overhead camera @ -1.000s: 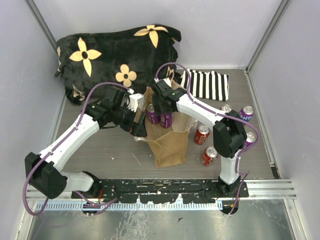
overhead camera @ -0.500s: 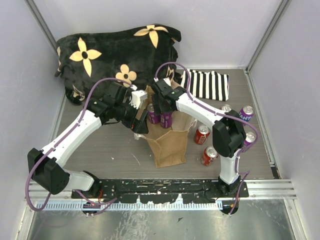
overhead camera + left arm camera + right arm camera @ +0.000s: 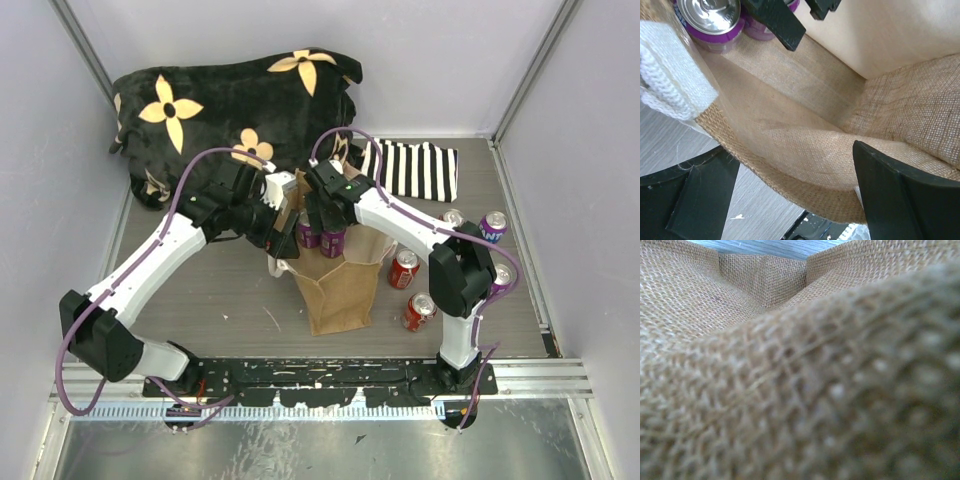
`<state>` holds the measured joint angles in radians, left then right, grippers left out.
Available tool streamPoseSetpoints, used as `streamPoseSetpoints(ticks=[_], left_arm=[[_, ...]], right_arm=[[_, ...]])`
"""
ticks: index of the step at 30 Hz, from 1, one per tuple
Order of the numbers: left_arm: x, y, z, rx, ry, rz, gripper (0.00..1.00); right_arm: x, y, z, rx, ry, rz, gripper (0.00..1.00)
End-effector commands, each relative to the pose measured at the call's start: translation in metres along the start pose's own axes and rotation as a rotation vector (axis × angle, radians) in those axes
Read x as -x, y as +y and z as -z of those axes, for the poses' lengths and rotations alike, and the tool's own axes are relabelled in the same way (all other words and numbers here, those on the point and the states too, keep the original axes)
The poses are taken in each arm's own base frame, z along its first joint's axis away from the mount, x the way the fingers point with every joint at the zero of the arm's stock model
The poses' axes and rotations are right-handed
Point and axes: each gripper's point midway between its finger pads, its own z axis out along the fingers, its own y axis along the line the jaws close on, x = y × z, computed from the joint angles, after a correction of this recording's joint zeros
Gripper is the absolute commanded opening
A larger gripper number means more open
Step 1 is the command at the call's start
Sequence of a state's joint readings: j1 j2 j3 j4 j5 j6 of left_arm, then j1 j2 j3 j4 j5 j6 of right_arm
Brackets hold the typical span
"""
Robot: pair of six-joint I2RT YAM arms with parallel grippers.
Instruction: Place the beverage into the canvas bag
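The canvas bag stands mid-table just beyond the arm bases, with loose red cans beside it on the right. The left gripper straddles the bag's left rim with its jaws wide apart, clamped on nothing. Farther in, two purple cans sit inside the bag under the right gripper. Whether its jaws grip one cannot be told. The step in hand looks like placing beverages inside. The next move calls for a spread mouth.

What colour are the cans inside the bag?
Purple cans with silver tops; clearest in left wrist view.
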<state>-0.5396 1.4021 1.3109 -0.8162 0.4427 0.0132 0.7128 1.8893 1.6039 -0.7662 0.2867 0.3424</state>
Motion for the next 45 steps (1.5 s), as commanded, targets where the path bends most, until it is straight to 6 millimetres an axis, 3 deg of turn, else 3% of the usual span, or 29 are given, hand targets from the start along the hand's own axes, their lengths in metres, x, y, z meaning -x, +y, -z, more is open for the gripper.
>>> streamPoseSetpoints(ticks=[1, 10, 23, 28, 36, 39, 41, 45], left_arm=[[0.028, -0.003, 0.006, 0.008, -0.075, -0.016, 0.98], [0.039, -0.006, 0.007, -0.005, -0.102, 0.004, 0.98], [0.036, -0.009, 0.01, -0.011, -0.106, 0.016, 0.98], [0.035, -0.01, 0.013, -0.006, -0.113, 0.014, 0.98], [0.025, -0.017, 0.015, -0.032, -0.098, 0.018, 0.98], [0.018, -0.018, 0.017, -0.026, -0.093, 0.01, 0.98], [0.014, -0.018, 0.019, -0.017, -0.093, 0.007, 0.98], [0.006, -0.019, 0.023, -0.011, -0.095, 0.01, 0.98]], right_arm=[[-0.004, 0.004, 0.019, 0.031, -0.002, 0.01, 0.82], [0.001, 0.005, 0.029, 0.033, -0.028, 0.001, 0.84], [0.004, 0.005, 0.047, 0.047, -0.057, -0.026, 0.86], [0.022, 0.007, 0.066, 0.077, -0.131, -0.062, 0.86], [0.065, 0.002, 0.117, 0.115, -0.299, -0.147, 0.86], [0.082, -0.015, 0.142, 0.068, -0.372, -0.18, 0.87], [0.094, -0.04, 0.159, 0.004, -0.403, -0.211, 0.87], [0.111, -0.129, 0.175, -0.144, -0.412, -0.307, 0.87]])
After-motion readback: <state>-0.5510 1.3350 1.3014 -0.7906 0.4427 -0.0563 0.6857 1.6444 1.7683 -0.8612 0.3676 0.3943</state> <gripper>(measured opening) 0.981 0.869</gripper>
